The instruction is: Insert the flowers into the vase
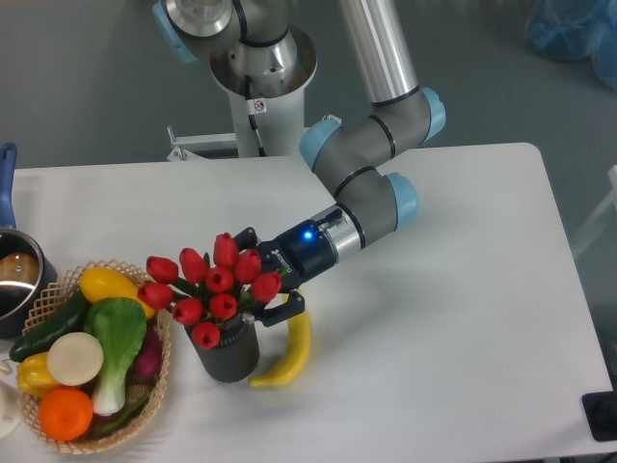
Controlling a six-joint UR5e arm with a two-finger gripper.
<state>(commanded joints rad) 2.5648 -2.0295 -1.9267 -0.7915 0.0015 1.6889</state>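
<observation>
Camera view — tool (262, 301) spread beside the flowers (207, 285), stems in the vase (228, 353); light, floppy buds, so grip the tied stems.

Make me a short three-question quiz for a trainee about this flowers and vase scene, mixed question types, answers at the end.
1. True or false: the banana lies inside the wicker basket.
2. Which thing stands closest to the vase? A) the orange B) the banana C) the pot
3. Fill in: the red tulip heads of the flowers lean toward the ______ of vegetables.

Key:
1. False. It lies on the table, against the vase's side.
2. B.
3. Basket. The bunch sits over the vase mouth, with the hand right beside it; whether the hand grips the stems cannot be told.
</observation>
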